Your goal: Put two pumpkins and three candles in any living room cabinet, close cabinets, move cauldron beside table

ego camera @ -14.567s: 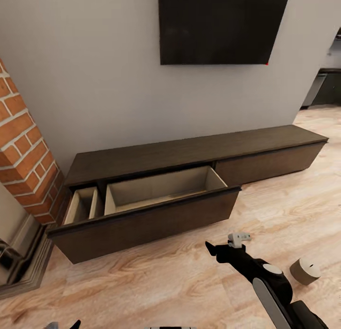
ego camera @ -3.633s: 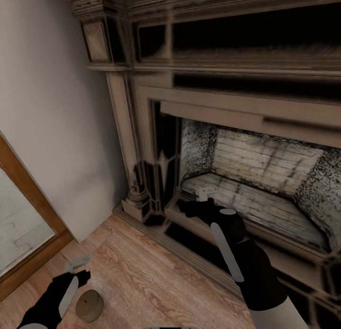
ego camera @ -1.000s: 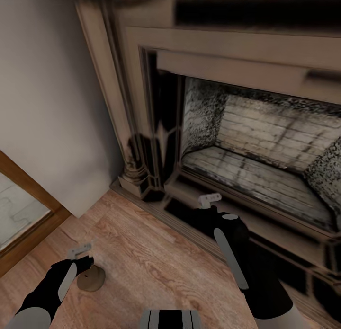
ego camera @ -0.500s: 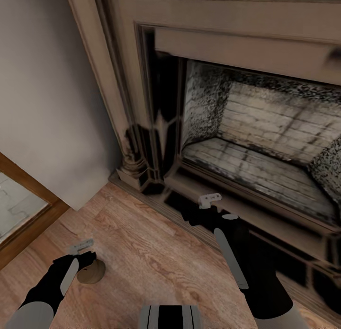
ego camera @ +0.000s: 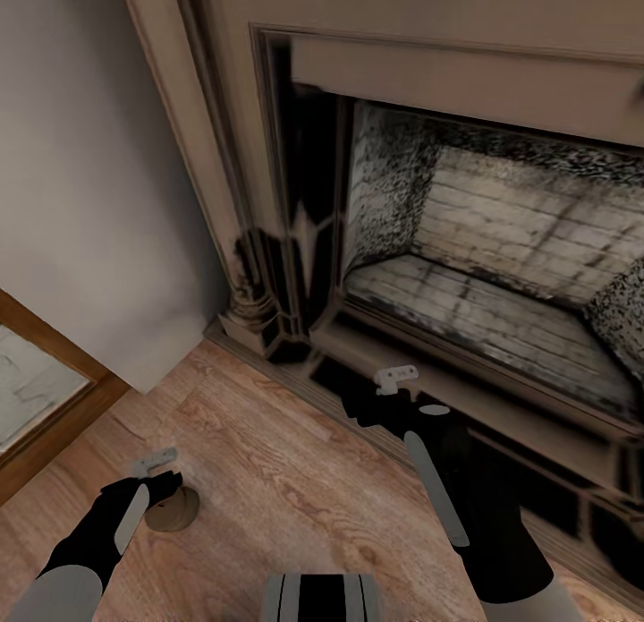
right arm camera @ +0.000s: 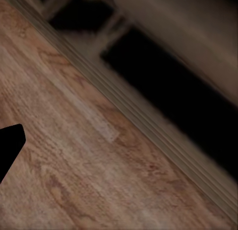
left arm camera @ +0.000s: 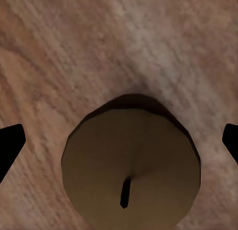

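One taupe candle [ego camera: 176, 513] stands upright on the wood floor in front of the fireplace's left side. My left gripper [ego camera: 159, 479] hangs just above it and partly covers it in the head view. In the left wrist view the candle [left arm camera: 131, 170] with its dark wick lies between the two black fingertips [left arm camera: 10, 146], which stand wide apart and do not touch it, so the left gripper is open. My right gripper [ego camera: 394, 382] hovers open over the floor by the fireplace hearth edge, holding nothing. The pumpkins, cabinet and cauldron are out of view.
An ornate carved fireplace surround [ego camera: 268, 201] with a sooty brick firebox [ego camera: 501, 246] fills the right and centre. A grey wall [ego camera: 89, 157] and a wood-framed panel [ego camera: 45, 380] stand at the left. Its dark base moulding [right arm camera: 163, 76] runs beside the right gripper.
The head view has shifted a little. My left gripper has come down closer over the candle, still open. The right arm has hardly moved.
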